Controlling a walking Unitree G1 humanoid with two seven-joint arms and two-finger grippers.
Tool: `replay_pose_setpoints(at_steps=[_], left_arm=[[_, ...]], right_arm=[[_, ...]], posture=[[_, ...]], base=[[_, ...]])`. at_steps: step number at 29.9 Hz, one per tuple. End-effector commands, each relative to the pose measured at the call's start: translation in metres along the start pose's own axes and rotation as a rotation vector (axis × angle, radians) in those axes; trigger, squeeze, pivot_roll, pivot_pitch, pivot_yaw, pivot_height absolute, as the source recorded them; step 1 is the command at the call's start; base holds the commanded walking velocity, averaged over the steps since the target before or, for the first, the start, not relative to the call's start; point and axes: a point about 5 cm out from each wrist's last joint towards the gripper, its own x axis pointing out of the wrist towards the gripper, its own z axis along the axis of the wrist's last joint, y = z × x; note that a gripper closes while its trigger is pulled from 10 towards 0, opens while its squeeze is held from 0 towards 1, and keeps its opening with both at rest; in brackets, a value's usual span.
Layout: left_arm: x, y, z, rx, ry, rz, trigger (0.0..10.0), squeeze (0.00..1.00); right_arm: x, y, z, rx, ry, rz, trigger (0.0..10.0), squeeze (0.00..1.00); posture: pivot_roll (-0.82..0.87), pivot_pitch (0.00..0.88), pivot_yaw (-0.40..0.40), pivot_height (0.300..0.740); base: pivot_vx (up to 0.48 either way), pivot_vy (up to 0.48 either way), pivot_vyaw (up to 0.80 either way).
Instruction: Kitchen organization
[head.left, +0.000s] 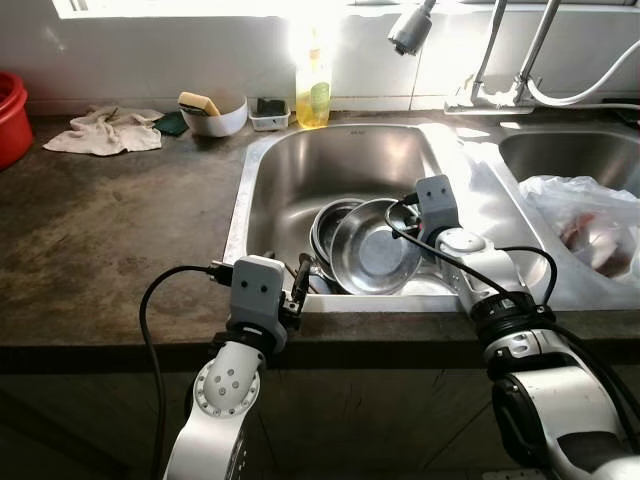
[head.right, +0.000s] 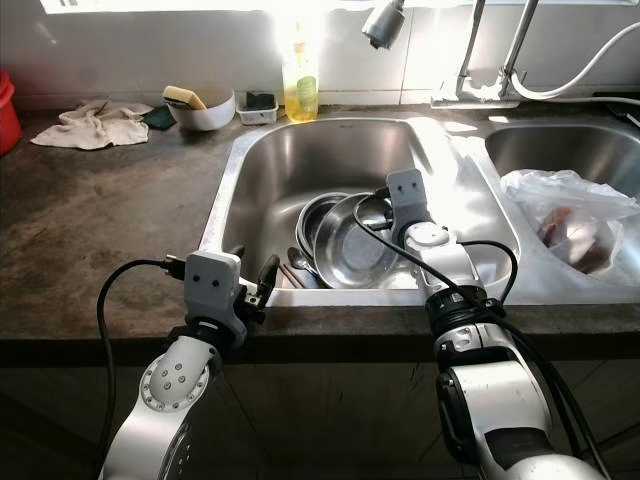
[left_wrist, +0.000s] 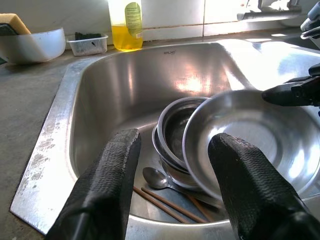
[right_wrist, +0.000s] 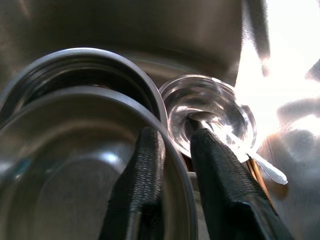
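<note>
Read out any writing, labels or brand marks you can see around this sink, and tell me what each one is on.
Green label on the yellow dish soap bottle: printed text is there, too small and blurred to read.
Small stamped brand mark on the back rim of the sink: letters are there, too small to read with confidence.
No writing can be made out on the white bowl, the steel bowls or the plastic bag.

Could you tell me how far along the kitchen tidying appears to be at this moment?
Early, it seems. Nothing looks put away yet: stacked steel bowls, a spoon and chopsticks lie in the sink. In hand: the right gripper straddles the rim of the tilted steel plate, one finger either side. The left gripper hovers open at the sink's near edge. The remaining dishes are left.
</note>
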Motion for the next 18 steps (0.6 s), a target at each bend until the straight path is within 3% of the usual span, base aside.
replay_pose_setpoints(at_steps=[1, 5, 6, 7, 11, 12, 18], left_arm=[[-0.001, 0.0, 0.004, 0.009, -0.009, -0.002, 10.0, 0.0], [0.0, 0.0, 0.004, 0.011, -0.012, -0.007, 10.0, 0.0], [0.001, 0.0, 0.004, 0.012, -0.013, -0.007, 10.0, 0.0], [0.001, 0.0, 0.004, 0.012, -0.014, -0.007, 10.0, 0.0], [0.002, 0.0, 0.005, 0.012, -0.017, -0.008, 10.0, 0.0], [0.003, 0.0, 0.005, 0.013, -0.019, -0.009, 10.0, 0.0], [0.004, -0.001, 0.004, 0.013, -0.021, -0.02, 10.0, 0.0]], right_arm=[[0.0, -0.003, 0.01, 0.008, -0.032, -0.008, 10.0, 1.0], [-0.004, -0.006, 0.015, 0.031, -0.078, -0.03, 10.0, 1.0], [-0.005, -0.006, 0.016, 0.036, -0.095, -0.033, 10.0, 0.89], [-0.008, -0.006, 0.019, 0.04, -0.123, -0.036, 10.0, 0.0], [-0.017, -0.005, 0.027, 0.043, -0.215, -0.045, 10.0, 0.0], [-0.025, -0.002, 0.033, 0.045, -0.297, -0.046, 10.0, 0.0], [-0.055, 0.005, 0.039, 0.077, -0.454, -0.006, 10.0, 0.0]], posture=[[0.06, 0.133, -0.04, 0.74], [0.06, 0.114, -0.037, 0.74], [0.06, 0.11, -0.037, 0.74], [0.06, 0.103, -0.033, 0.74], [0.06, 0.095, -0.034, 0.74], [0.06, 0.089, -0.031, 0.74], [0.04, 0.07, -0.019, 0.74]], base=[[0.0, 0.0, 0.0], [0.0, 0.0, 0.0], [0.0, 0.0, 0.0], [0.0, 0.0, 0.0], [0.0, 0.0, 0.0], [0.0, 0.0, 0.0], [0.0, 0.0, 0.0]])
